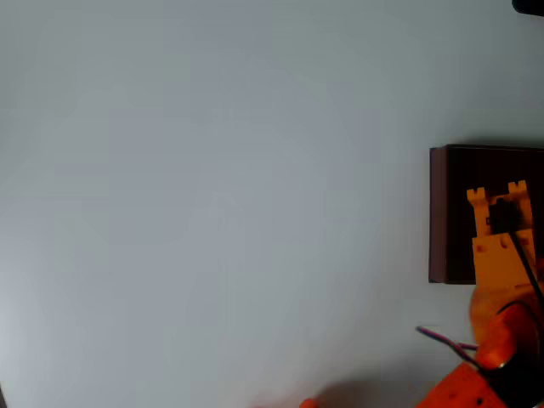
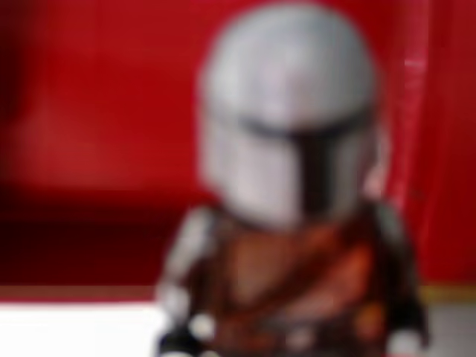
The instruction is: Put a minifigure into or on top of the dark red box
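Hanging over the dark red box [image 1: 446, 217] at the overhead view's right edge, the orange end effector [image 1: 497, 195] pinches a minifigure. Filling the wrist view, the blurred silver-helmeted minifigure [image 2: 290, 186] hangs before red walls.

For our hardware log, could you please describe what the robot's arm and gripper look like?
The arm is bright orange plastic, blocky in shape. Its gripper carries a camera mount ending in two orange prongs with notched tips. A black cable runs along it, and thin reddish wires stick out near its lower part.

No readable text, label, brand, number or sign appears in either view.
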`<state>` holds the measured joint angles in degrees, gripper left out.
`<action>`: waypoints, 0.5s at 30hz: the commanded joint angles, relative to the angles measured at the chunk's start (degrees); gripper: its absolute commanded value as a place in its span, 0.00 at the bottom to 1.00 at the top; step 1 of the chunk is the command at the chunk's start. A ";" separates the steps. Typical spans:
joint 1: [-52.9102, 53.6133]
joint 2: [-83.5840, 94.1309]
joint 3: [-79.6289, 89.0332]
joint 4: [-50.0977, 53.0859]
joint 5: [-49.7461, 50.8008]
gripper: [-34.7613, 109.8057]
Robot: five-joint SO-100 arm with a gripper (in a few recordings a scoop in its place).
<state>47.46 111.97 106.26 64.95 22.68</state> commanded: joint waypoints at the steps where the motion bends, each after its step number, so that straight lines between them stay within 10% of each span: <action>1: 1.05 -3.43 -2.02 -2.72 -0.53 0.24; 15: -4.48 -13.62 -3.08 -7.21 2.37 0.29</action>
<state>43.68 97.82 105.56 58.62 23.47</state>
